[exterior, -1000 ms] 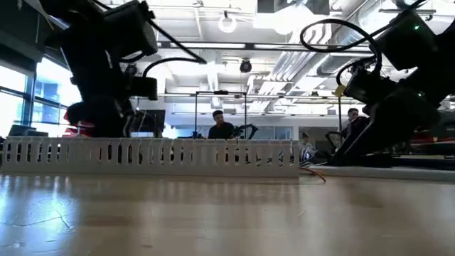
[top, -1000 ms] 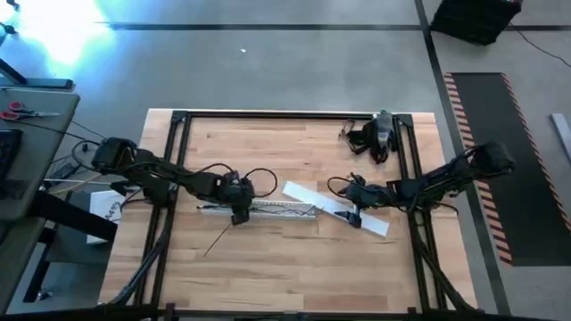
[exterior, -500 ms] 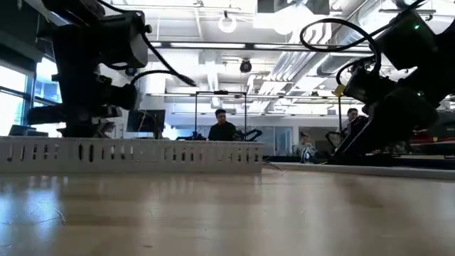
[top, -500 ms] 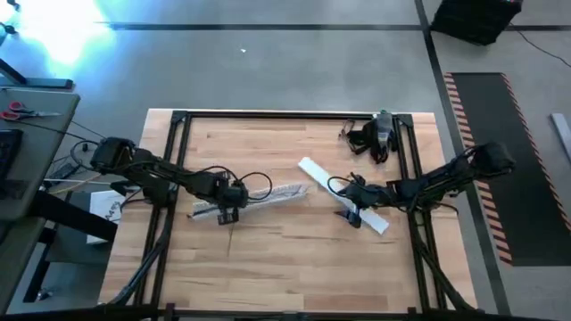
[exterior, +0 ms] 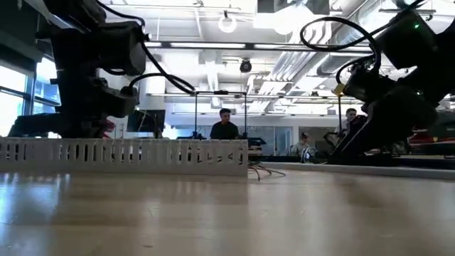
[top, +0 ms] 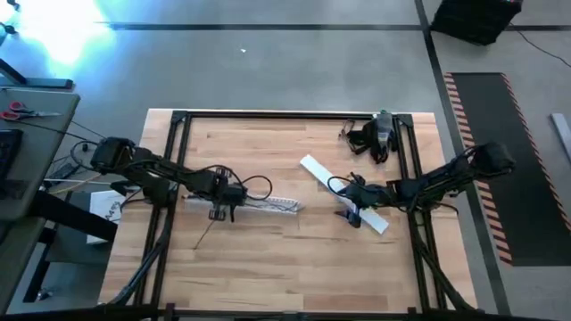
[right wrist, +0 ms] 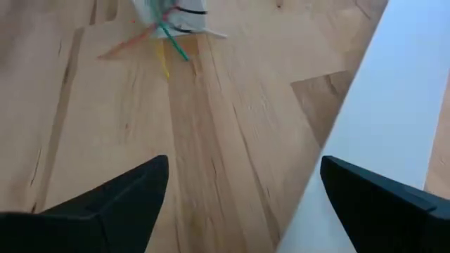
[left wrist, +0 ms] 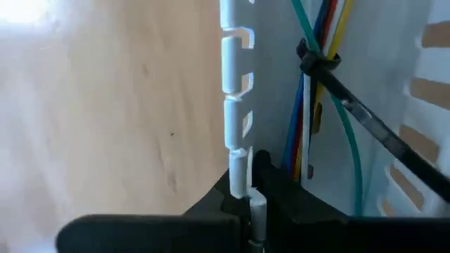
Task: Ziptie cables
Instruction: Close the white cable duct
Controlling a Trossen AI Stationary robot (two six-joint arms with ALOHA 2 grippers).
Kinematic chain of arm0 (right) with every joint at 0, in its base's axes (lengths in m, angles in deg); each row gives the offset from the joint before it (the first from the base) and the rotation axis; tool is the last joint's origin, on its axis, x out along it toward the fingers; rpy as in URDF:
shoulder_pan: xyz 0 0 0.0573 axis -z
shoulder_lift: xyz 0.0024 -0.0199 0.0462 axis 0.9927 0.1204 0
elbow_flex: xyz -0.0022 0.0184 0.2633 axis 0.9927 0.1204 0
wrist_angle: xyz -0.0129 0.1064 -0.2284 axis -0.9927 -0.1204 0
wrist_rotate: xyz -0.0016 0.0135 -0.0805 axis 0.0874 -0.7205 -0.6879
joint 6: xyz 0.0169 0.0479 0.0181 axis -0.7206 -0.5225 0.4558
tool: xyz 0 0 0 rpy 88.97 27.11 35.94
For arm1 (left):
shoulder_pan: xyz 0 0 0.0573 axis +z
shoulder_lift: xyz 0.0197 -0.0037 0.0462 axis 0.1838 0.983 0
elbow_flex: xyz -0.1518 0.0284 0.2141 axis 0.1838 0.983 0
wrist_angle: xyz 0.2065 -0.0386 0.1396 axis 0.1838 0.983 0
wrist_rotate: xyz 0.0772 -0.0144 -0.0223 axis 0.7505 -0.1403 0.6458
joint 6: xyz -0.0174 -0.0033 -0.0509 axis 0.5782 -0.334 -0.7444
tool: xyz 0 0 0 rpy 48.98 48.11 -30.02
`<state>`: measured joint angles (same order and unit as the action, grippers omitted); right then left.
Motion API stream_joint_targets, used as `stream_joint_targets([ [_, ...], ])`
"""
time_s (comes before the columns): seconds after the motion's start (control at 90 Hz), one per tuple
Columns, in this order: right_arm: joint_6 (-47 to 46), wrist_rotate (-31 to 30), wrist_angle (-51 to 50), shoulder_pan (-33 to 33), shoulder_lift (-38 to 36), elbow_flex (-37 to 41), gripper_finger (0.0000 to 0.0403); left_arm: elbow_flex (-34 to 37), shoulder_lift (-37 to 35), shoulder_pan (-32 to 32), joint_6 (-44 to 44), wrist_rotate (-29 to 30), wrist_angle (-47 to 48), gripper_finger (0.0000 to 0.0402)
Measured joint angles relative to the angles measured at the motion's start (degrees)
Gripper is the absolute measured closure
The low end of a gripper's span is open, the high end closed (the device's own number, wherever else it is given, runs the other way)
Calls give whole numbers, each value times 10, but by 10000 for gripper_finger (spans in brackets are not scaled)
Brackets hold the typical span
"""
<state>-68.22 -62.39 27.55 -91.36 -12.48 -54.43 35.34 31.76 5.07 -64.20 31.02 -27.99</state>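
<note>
1. Cables, thin coloured flexible wires cinched by a black ziptie, lie inside the white slotted plastic channel on the wooden table.
2. Left pincer is clamped on the channel's side wall.
3. Right pincer hovers apart over the flat white cover strip.
4. Likely light and limp; best held at the bundle.

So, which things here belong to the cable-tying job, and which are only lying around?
Job:
- thin coloured cables
- black ziptie around them
- white slotted plastic channel
- flat white cover strip
- left gripper, shut on the channel wall

Lying about:
- black device
- red scissors
</note>
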Motion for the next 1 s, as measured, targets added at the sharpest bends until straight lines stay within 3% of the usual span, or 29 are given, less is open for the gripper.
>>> stream_joint_targets([
  [0.367,-12,65,11,52,0,-1,45,-17,3,-2,-23,10,13,296],
  [0.644,-10,-9,2,99,0,-1,45,-86,3,-9,-24,17,14,243],
  [1.0,-2,-52,-26,98,38,-1,45,-109,1,-18,-53,34,-56,239],
])
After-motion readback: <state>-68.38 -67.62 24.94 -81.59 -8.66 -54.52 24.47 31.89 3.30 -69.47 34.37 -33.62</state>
